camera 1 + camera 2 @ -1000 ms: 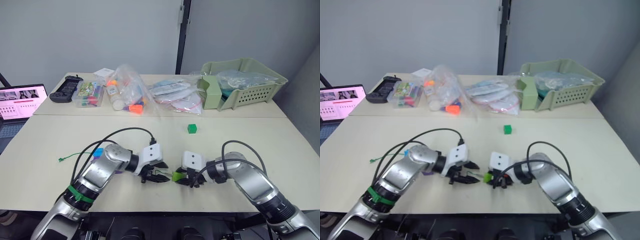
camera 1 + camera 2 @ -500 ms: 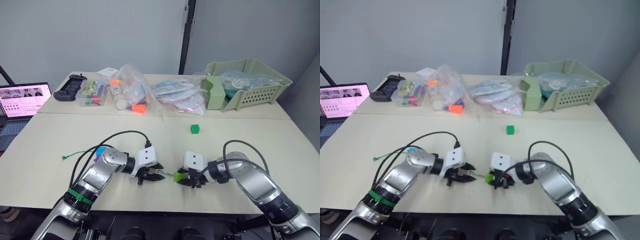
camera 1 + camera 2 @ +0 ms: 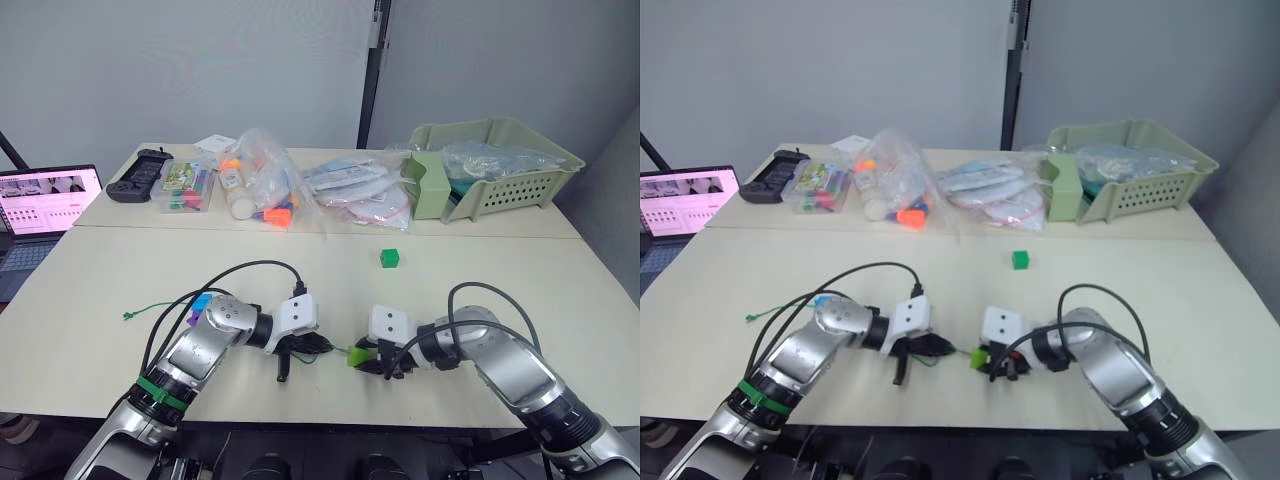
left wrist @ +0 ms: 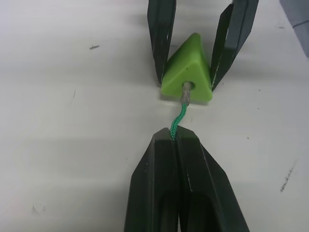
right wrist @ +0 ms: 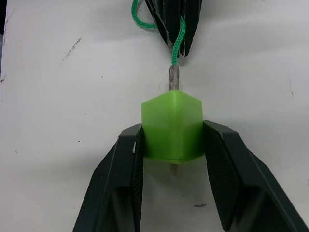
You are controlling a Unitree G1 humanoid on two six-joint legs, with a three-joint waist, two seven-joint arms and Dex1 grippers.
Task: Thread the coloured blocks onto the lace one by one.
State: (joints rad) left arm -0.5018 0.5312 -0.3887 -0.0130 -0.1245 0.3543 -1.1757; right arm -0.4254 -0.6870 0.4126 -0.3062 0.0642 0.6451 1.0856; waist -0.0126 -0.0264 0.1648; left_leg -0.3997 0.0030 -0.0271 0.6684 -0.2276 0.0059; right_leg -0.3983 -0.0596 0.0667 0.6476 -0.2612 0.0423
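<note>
A light green triangular block [image 4: 187, 72] rests on the table near its front edge, and my right gripper [image 5: 173, 126] is shut on it, one finger on each side. The green lace [image 4: 177, 118] has its stiff pale tip pushed into the block's hole, and the tip's point [image 5: 173, 169] pokes out of the far face. My left gripper [image 4: 175, 137] is shut on the lace just behind the tip, close to the block [image 3: 358, 355]. The lace's knotted end [image 3: 126, 317] lies to the left. A green cube [image 3: 389, 258] sits mid-table, and a blue block [image 3: 199, 302] lies beside my left arm.
At the back stand a laptop [image 3: 40, 200], a black controller [image 3: 138, 175], a clear box of coloured pieces [image 3: 187, 187], several plastic bags [image 3: 265, 185] and a pale green basket [image 3: 495, 165]. Black cables loop over both arms.
My left gripper's fingers have closed onto the lace right by the green block. The right gripper holds the block as before.
</note>
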